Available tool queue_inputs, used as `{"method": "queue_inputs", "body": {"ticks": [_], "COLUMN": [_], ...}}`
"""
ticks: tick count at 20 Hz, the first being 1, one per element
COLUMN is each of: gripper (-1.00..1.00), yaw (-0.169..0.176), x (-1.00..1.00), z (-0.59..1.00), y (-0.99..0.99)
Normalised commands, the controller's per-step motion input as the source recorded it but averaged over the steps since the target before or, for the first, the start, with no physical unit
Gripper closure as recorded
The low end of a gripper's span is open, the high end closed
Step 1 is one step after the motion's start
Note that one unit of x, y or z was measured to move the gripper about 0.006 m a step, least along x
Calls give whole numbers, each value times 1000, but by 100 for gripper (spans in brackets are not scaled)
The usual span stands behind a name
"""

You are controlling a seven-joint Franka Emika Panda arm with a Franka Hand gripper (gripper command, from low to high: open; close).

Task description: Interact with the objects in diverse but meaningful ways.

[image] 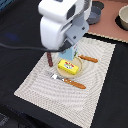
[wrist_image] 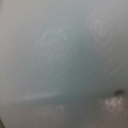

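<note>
In the exterior view my gripper (image: 66,47) is well above the far part of the striped placemat (image: 45,85), right at a light blue carton (image: 70,52). The arm's white body hides the fingers, so their state is unclear. Just in front of the carton, a yellow packet with a red label (image: 67,66) lies on a pale plate (image: 79,65). A brown sausage (image: 50,60) lies beside the plate toward the exterior view's left. The wrist view is filled by a blurred pale blue surface (wrist_image: 64,60), very close to the lens.
A utensil with an orange handle (image: 70,81) lies on the mat in front of the plate, and another (image: 89,59) lies at the exterior view's right. A dark grey pot (image: 95,11) and a pale bowl (image: 123,18) stand at the back right on a pink surface.
</note>
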Motion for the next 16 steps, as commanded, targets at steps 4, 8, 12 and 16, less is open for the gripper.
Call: {"method": "queue_inputs", "body": {"ticks": [4, 8, 12, 16], "gripper": [100, 100, 100, 100], "yaw": [0, 0, 0, 0], "x": [259, 371, 336, 64], "z": [-221, -290, -341, -431], "y": [-752, -569, -239, -242]}}
